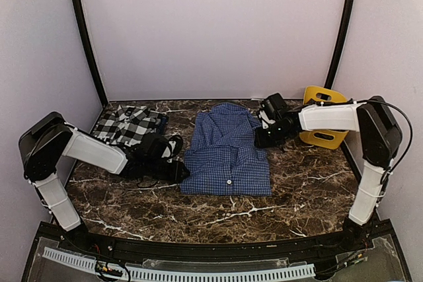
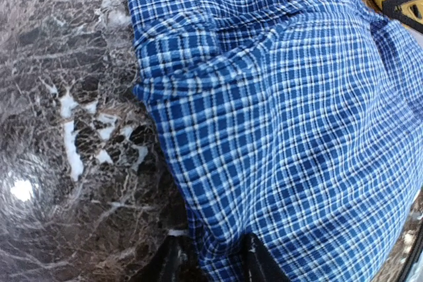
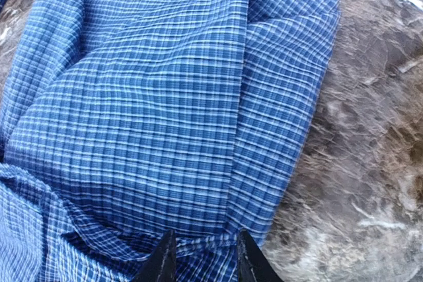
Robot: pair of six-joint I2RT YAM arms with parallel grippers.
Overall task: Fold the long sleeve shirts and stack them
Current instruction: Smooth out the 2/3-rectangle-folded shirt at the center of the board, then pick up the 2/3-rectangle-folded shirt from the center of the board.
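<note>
The blue checked long sleeve shirt (image 1: 228,146) lies partly folded in the middle of the marble table (image 1: 297,189). My left gripper (image 1: 178,171) is at its near left edge; in the left wrist view the cloth (image 2: 284,110) puckers between the gripper's (image 2: 211,262) dark fingertips, which are opening at the hem. My right gripper (image 1: 260,140) is at the shirt's far right side. In the right wrist view that gripper (image 3: 201,255) is partly open over the blue fabric (image 3: 152,97). The black-and-white plaid shirt (image 1: 129,123) lies crumpled at the back left.
A yellow plastic bin (image 1: 325,117) stands at the back right, behind the right arm. Pale walls with black corner posts close in the table on three sides. Bare marble shows in front of the blue shirt.
</note>
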